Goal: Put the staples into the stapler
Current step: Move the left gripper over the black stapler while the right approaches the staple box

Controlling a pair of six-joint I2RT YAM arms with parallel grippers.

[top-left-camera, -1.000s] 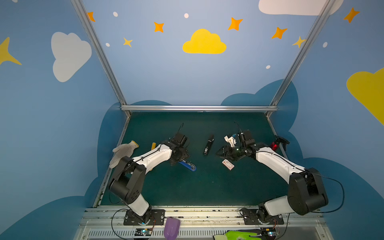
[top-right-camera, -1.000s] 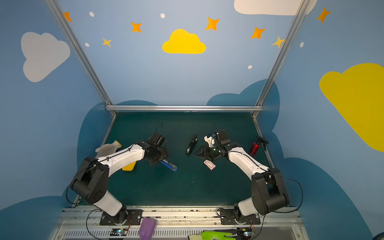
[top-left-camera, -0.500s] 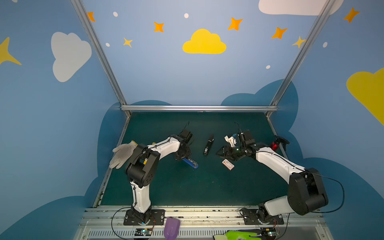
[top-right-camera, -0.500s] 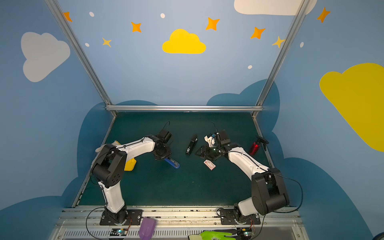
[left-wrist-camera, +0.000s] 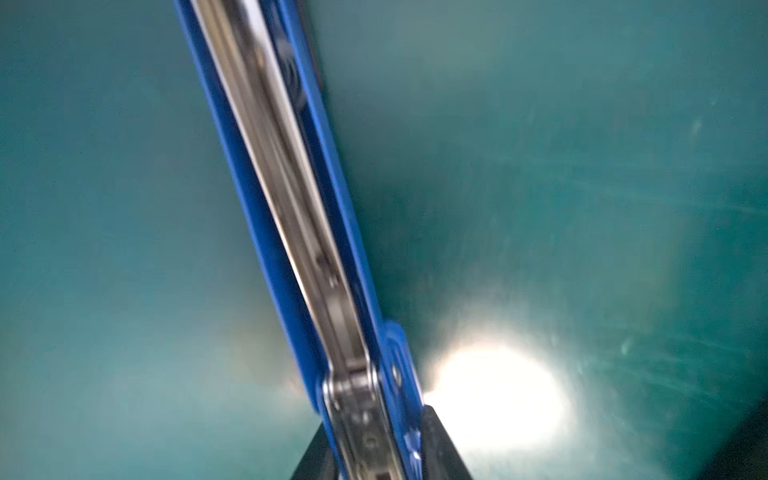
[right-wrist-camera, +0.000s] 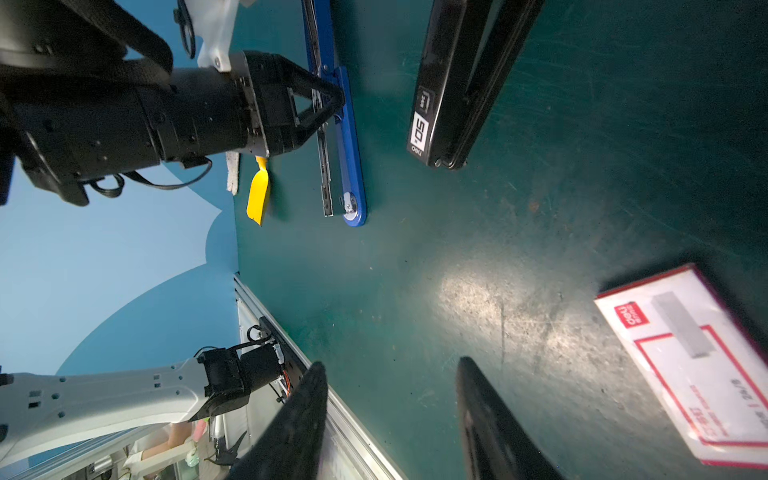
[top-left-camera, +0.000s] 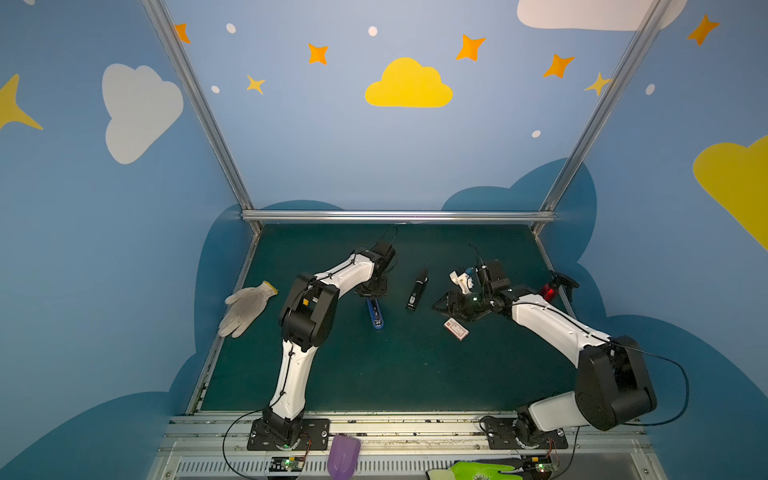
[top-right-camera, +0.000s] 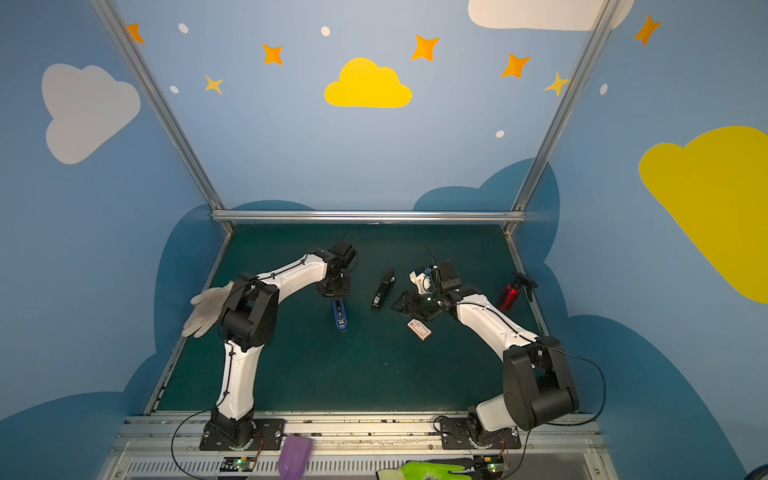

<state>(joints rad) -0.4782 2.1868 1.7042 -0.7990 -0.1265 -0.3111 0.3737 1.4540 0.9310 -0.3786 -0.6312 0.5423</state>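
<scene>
Having just clamped the blue stapler (top-left-camera: 375, 315), the left jaws pin it for loading; right jaws hang open, empty, near the box (top-left-camera: 456, 329).

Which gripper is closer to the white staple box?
Right. The right gripper hovers open just beside the staple box; the left gripper grips the blue stapler, farther away.

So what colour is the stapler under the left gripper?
The stapler is blue, with silvery metal inside. The left wrist view shows it best.

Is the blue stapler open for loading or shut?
Open. In the right wrist view the blue stapler shows its silver staple rail uncovered over the base; the left gripper grips it.
</scene>
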